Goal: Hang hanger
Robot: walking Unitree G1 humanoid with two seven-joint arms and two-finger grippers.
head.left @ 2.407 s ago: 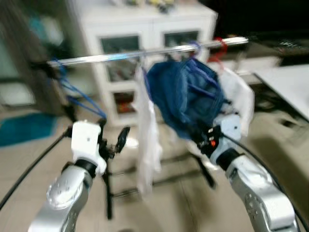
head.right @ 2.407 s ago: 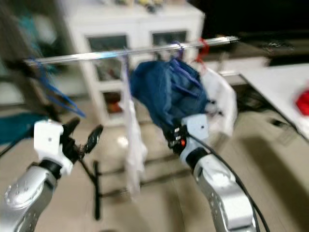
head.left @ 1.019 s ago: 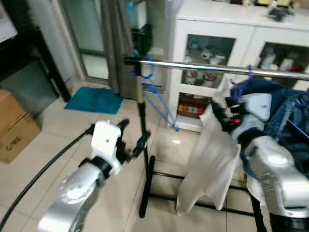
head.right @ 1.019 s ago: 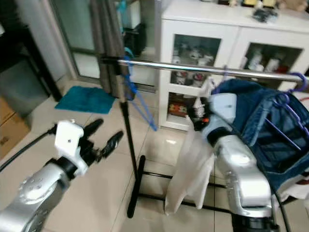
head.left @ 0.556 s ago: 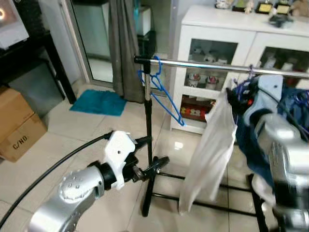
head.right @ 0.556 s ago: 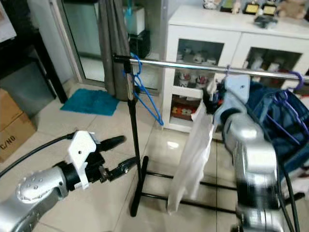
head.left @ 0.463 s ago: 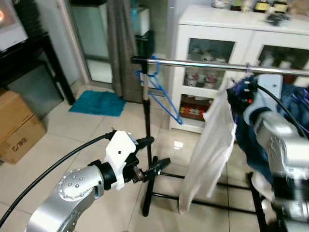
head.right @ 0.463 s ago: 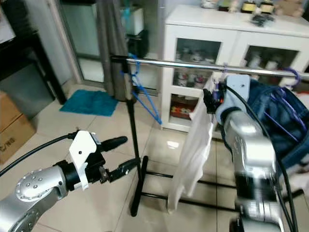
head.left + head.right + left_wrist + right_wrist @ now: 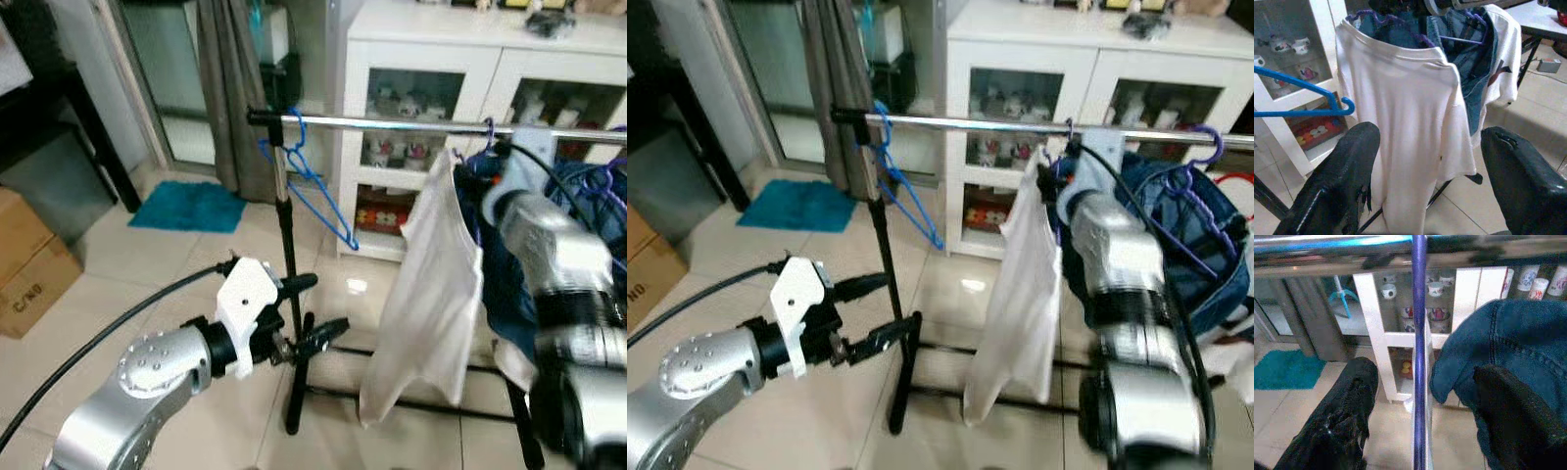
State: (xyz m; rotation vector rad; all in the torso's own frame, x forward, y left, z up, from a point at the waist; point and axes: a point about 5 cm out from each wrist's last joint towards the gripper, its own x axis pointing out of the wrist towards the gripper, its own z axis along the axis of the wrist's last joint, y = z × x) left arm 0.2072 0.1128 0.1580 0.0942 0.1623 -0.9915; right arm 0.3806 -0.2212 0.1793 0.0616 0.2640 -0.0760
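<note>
Tiled floor (image 9: 147,264) under me, my left gripper (image 9: 312,306) idling low with fingers spread; I'd withdraw my right gripper (image 9: 1418,396), also spread around the purple plastic hanger hook (image 9: 1419,308), straight back without snagging. That hanger sits on the chrome rail (image 9: 392,123), carrying a limp white T-shirt (image 9: 431,294) before the white glass-fronted cabinet (image 9: 441,59).

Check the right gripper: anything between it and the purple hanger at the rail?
Nothing visible. The purple hanger runs straight down between the right gripper's two open fingers, and its top already reaches the metal rail. The white T-shirt hangs below it and the denim garment sits beside, neither in between.
</note>
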